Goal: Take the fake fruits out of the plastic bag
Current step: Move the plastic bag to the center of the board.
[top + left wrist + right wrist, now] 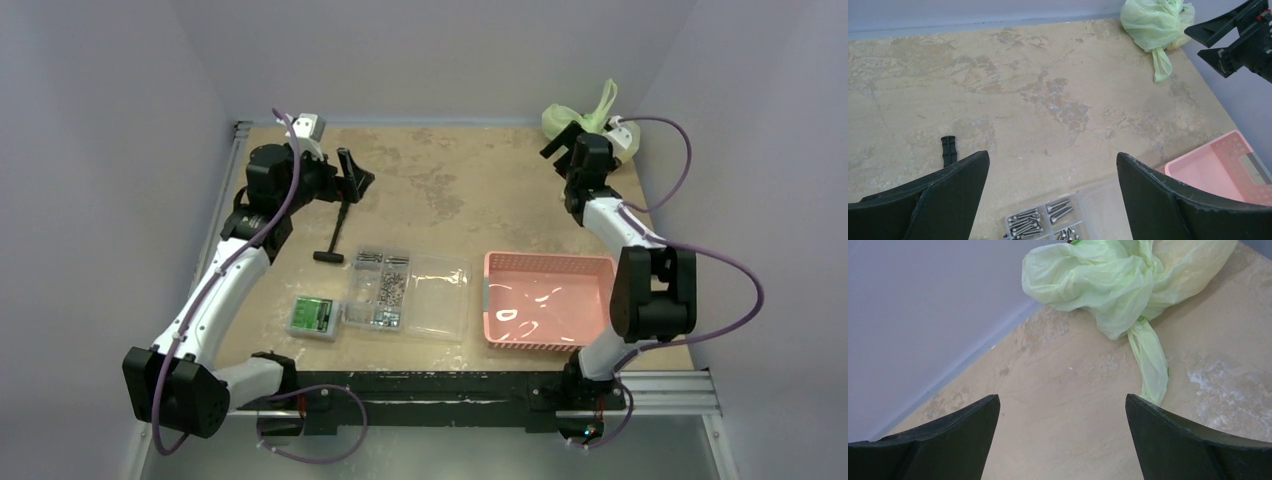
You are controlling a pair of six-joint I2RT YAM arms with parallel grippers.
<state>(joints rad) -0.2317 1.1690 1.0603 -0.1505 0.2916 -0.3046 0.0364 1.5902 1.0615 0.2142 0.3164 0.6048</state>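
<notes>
Crinkly pale yellow-green plastic bag point(1108, 285) sits bunched in the far right corner of the worktop point(1058, 375), right tool point(1062, 402) before it and left tool point(1053, 160) both gaping, empty; a shallow pinch may merely drag thin film

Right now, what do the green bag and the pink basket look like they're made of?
Plastic bag: thin, crinkly, slightly translucent pale-green film, judging by its folds. Pink basket: probably rigid moulded plastic, glossy, with perforated walls.
</notes>
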